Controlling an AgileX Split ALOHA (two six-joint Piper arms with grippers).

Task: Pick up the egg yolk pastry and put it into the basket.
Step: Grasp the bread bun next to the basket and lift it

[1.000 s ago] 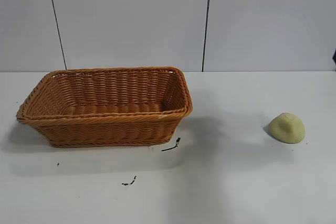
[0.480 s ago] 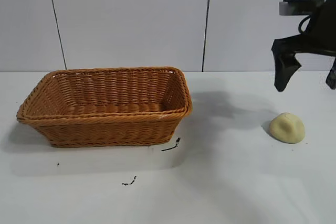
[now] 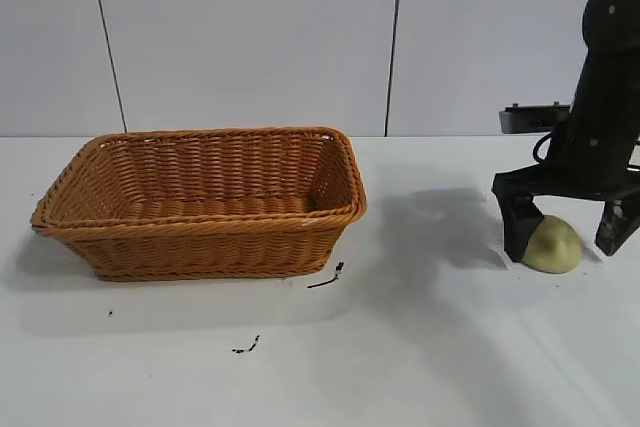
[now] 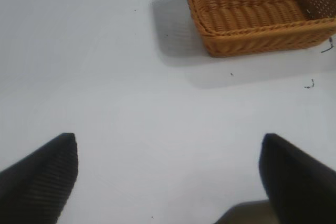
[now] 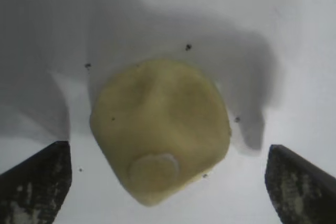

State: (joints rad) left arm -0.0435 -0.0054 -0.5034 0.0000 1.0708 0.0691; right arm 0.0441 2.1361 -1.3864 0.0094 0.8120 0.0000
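Note:
The egg yolk pastry (image 3: 551,246), a small pale yellow-green dome, lies on the white table at the right. It also shows in the right wrist view (image 5: 160,129). My right gripper (image 3: 565,237) is open and low over the pastry, one finger on each side, not touching it. In the right wrist view the gripper (image 5: 168,179) straddles the pastry with wide gaps. The orange-brown wicker basket (image 3: 200,237) stands empty at the left; it also shows in the left wrist view (image 4: 252,24). My left gripper (image 4: 168,174) is open over bare table, out of the exterior view.
Small black marks (image 3: 326,278) lie on the table in front of the basket. A white panelled wall stands behind the table. Bare table lies between the basket and the pastry.
The right arm came into view from the upper right and descended; its open fingers now straddle the pastry. The pastry and basket have not moved.

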